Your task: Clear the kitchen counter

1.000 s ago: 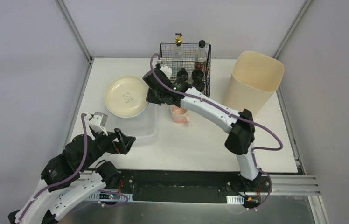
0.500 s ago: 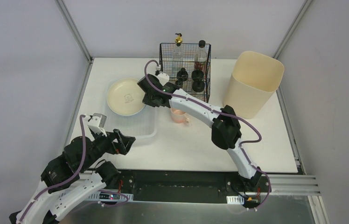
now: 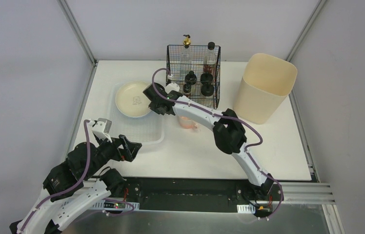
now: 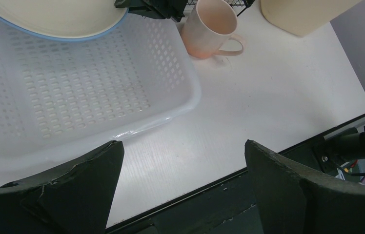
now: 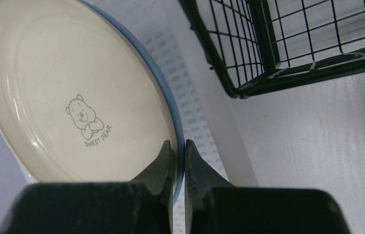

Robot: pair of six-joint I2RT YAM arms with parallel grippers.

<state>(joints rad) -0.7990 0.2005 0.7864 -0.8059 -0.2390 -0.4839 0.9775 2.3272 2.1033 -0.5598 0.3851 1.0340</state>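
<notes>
The right hand (image 5: pixel 179 145) is pinching the plate (image 5: pixel 73 87) by its rim over the tray (image 4: pixel 97 83), risking a slip; the left hand (image 4: pixel 181 146) is gaping wide.

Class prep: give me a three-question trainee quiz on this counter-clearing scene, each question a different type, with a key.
1. True or false: the right end effector is shut on the rim of the plate.
2. What stands beside the tray on the kitchen counter? A) pink mug B) green bowl C) red pan
3. Fill in: the left end effector is ____ and holds nothing.
Key: 1 true; 2 A; 3 open.
</notes>
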